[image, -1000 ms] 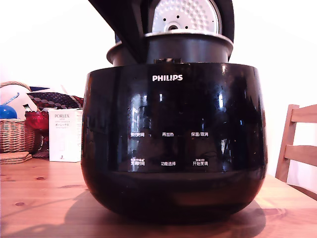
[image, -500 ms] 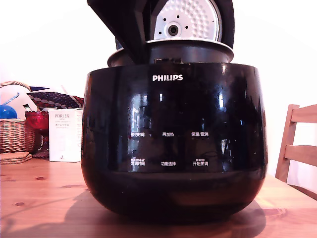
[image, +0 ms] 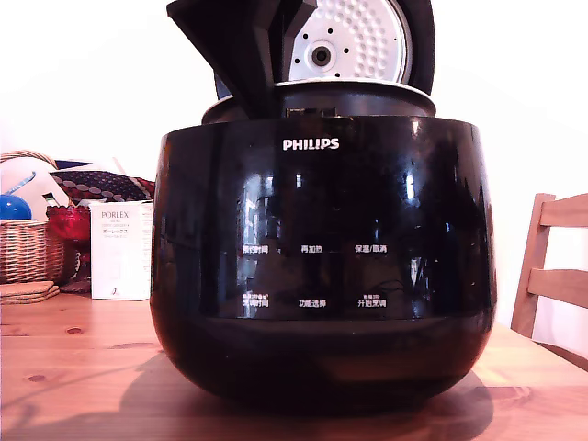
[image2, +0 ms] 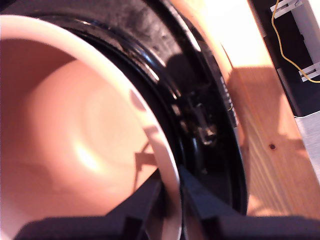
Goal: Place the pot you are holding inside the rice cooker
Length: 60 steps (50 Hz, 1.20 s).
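My gripper (image2: 169,200) has its jaws pinching the pot (image2: 85,145) rim, one inside, one outside the wall. Pot sits mostly sunk into the rice cooker (image: 322,266); only its flared rim shows above the cooker body in the exterior view, below the open lid w/ white dimpled plate (image: 354,41). Cooker stands on the wooden worktop (image: 73,367).

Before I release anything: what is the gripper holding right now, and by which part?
The gripper holds the round dark metal inner pot by its rim: one finger inside the wall, one outside, pinching the edge above the glossy black rice cooker.
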Each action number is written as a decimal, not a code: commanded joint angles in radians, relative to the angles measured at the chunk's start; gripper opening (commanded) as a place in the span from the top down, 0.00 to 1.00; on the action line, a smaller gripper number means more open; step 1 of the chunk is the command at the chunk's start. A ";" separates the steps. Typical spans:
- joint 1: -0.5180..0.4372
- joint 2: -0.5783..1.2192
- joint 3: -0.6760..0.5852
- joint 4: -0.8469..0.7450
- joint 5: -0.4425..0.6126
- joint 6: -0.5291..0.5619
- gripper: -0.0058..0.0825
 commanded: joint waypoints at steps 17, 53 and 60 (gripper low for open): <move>-0.028 0.011 0.014 -0.014 0.002 0.003 0.82; -0.008 0.010 0.084 -0.023 -0.048 0.000 0.82; -0.008 0.010 0.129 -0.051 -0.048 -0.007 0.82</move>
